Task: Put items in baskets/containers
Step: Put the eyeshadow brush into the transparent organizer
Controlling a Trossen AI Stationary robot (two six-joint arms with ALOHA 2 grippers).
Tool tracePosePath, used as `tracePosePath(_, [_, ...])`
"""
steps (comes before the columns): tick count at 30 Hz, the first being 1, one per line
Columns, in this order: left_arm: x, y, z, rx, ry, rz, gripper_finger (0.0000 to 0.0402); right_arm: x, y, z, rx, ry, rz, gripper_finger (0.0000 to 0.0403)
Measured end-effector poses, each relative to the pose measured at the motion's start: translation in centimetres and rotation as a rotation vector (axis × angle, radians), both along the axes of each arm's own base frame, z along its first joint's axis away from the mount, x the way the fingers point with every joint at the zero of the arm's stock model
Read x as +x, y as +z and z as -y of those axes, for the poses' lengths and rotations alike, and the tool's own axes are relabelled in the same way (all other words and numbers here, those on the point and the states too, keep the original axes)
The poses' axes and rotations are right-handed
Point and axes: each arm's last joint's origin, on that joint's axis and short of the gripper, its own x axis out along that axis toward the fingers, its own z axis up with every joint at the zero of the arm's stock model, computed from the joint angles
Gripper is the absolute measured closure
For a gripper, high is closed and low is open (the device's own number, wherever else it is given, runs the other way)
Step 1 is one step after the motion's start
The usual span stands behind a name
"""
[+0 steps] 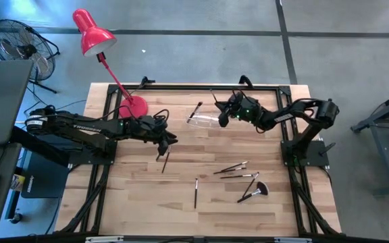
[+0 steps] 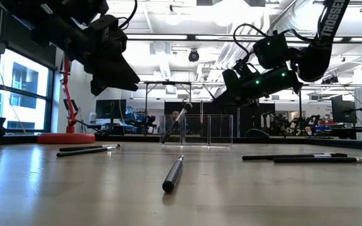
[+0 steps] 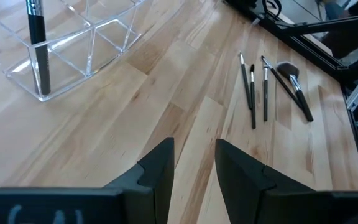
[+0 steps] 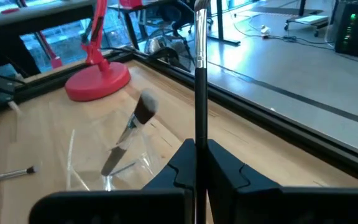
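Clamped in the right gripper, a brush hovers above the clear holder, one brush inside. Left gripper, fingers apart, holds nothing; loose brushes remain beyond.

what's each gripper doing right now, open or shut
Left gripper: open, holding nothing, above the table.
Right gripper: shut on a brush, by the clear holder.

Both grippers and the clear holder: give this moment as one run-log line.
right gripper: shut on brush, above clear holder | left gripper: open, empty | holder: one brush in
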Motion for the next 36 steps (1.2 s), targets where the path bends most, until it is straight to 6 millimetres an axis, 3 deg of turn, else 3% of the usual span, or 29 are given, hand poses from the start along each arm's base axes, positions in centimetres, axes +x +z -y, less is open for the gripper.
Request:
tracePosePath(10, [0.0, 0.0, 0.0, 0.006, 0.000, 0.000, 0.0287, 1.0, 1.2, -0.7, 0.002, 0.066, 0.104, 0.0393])
tracePosePath(23, [0.0, 0.0, 0.0, 0.003, 0.002, 0.001, 0.0287, 1.5, 1.2, -1.9, 0.001, 0.069, 0.105, 0.0392])
tracePosePath(30, [0.0, 0.0, 0.0, 0.003, 0.002, 0.001, 0.0287, 1.6, 1.3, -1.8, 0.001, 0.028, 0.110, 0.0391])
tracePosePath(36, [0.0, 0.0, 0.0, 0.004, 0.004, 0.001, 0.0287, 2.8, 2.2, -1.4, -0.033, 0.062, 0.111, 0.0391])
